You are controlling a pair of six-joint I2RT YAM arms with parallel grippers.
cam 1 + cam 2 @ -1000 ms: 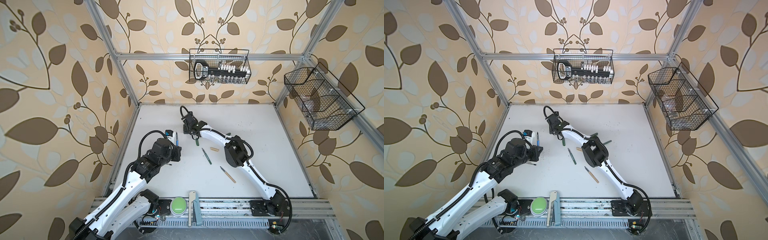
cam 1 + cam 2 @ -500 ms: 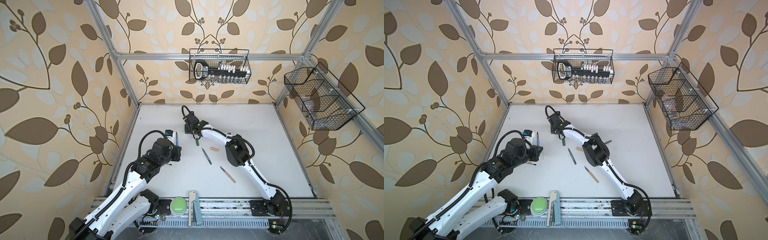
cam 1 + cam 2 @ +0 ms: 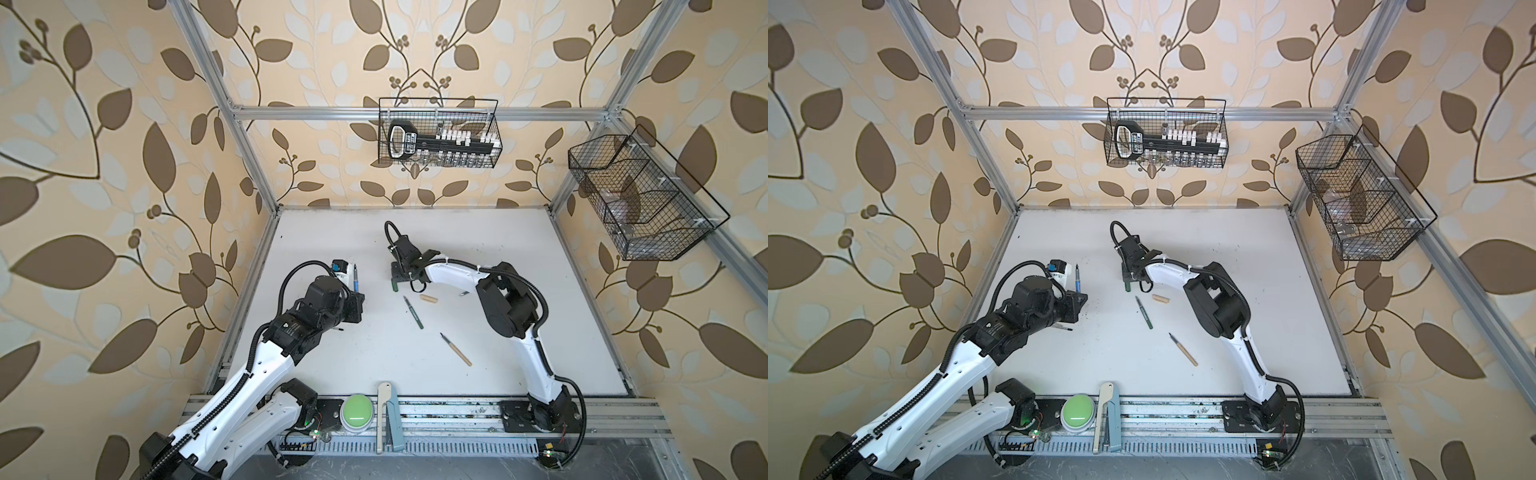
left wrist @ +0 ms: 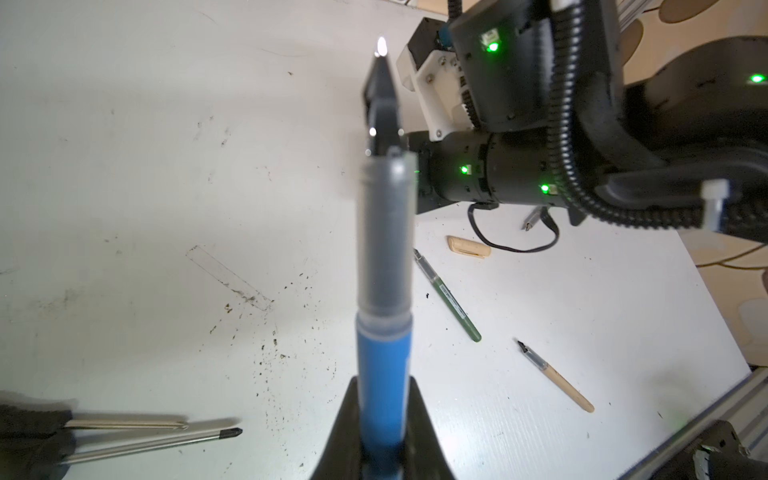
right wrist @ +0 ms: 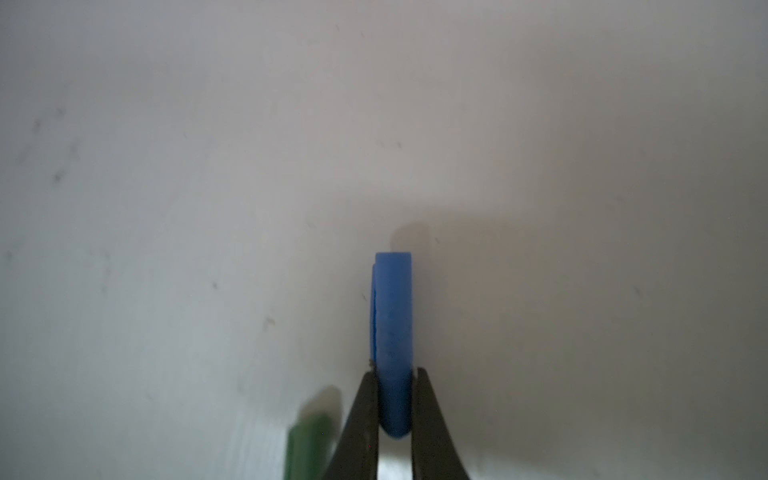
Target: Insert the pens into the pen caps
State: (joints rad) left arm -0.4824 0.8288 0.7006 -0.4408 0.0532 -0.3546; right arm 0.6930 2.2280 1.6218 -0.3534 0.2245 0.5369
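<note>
In a top view the blue pen (image 3: 356,279) sticks tip-first out of the left gripper (image 3: 355,294), presented for capping, well apart from the lowered right gripper (image 3: 397,286). Left wrist: the jaws clamp the pen's barrel. Right wrist: the jaws pinch the blue cap (image 5: 392,324), with a green cap (image 5: 309,440) just beside them.

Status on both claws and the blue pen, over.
Left claw shut on blue pen. Right claw shut on blue cap, close to table. Green cap beside it; nothing seen between claws.
</note>
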